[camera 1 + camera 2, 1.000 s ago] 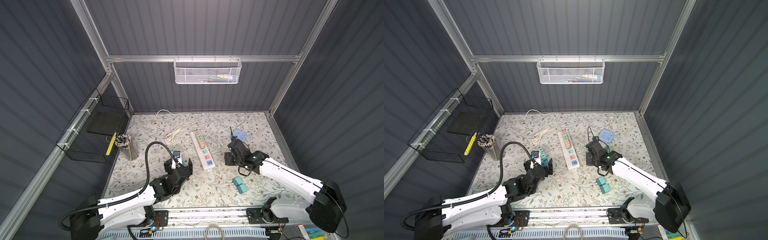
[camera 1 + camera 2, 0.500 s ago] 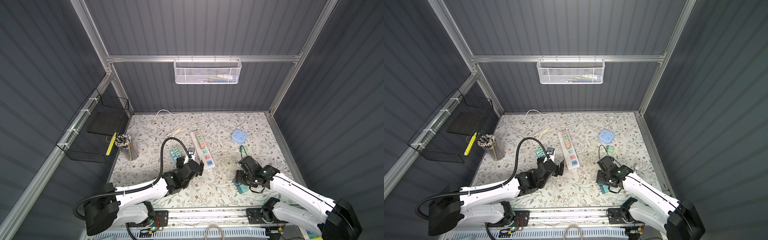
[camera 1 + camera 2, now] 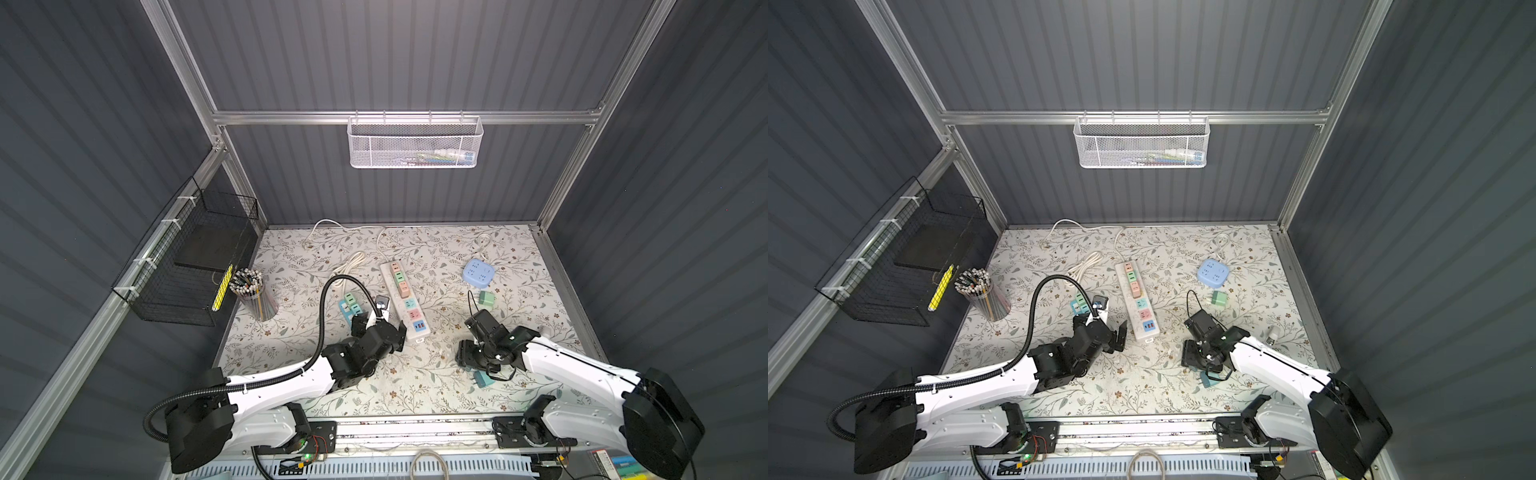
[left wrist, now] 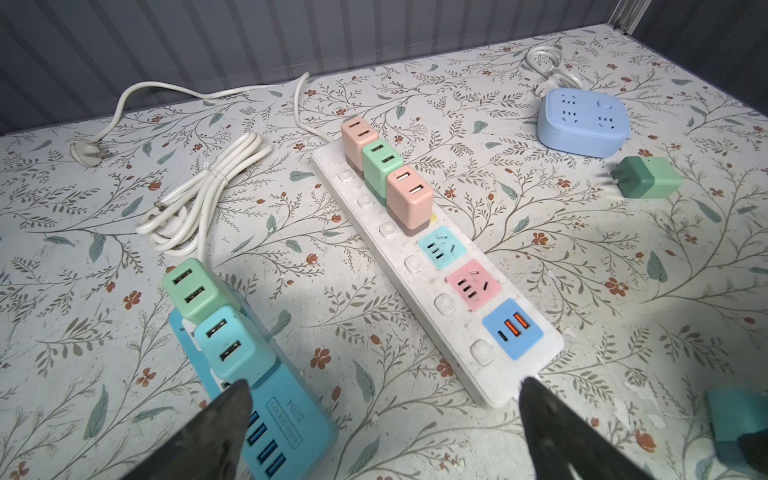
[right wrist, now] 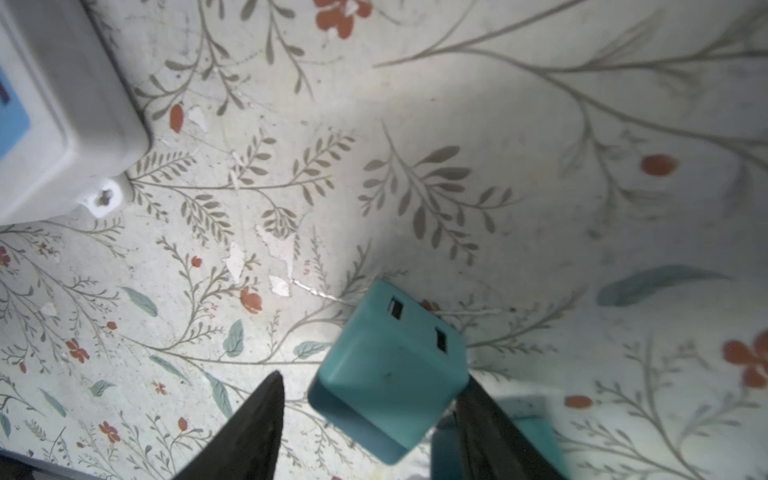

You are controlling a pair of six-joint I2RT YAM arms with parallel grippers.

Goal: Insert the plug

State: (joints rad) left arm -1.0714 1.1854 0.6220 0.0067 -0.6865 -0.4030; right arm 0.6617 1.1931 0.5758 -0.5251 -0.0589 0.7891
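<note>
Straddling the teal plug (image 5: 390, 365), the right hand (image 5: 372, 376) keeps its fingers (image 5: 253, 432) spread on both sides of it. One finger shows a clear gap to the plug and the other stands right at its side, so I judge the plug is not yet pinched. The plug sits tilted on the surface (image 5: 498, 124) near the front edge, right of the middle. Whether it fully rests there I cannot tell. A second teal block (image 5: 536, 432) lies just behind one finger.

The plug looks like a small cube of hard plastic, probably light and stiff, with smooth sides that may slip. I would hold it on two opposite flat sides, not on the face with the two USB slots. The prong face is hidden in the right wrist view and should remain free.

The white power strip (image 4: 430, 282) runs from near the front edge toward the back edge, about the middle. Its teal socket (image 4: 441, 247) and pink socket (image 4: 471, 284) are free, and three chargers (image 4: 409, 195) fill the back part. Between plug and strip the surface is open. The left hand (image 4: 384, 382), spread wide and holding nothing, hangs by the strip's front end, beside the blue power strip (image 4: 282, 419), and could get in the way. The white strip seems light and may slide when pushed.
</note>
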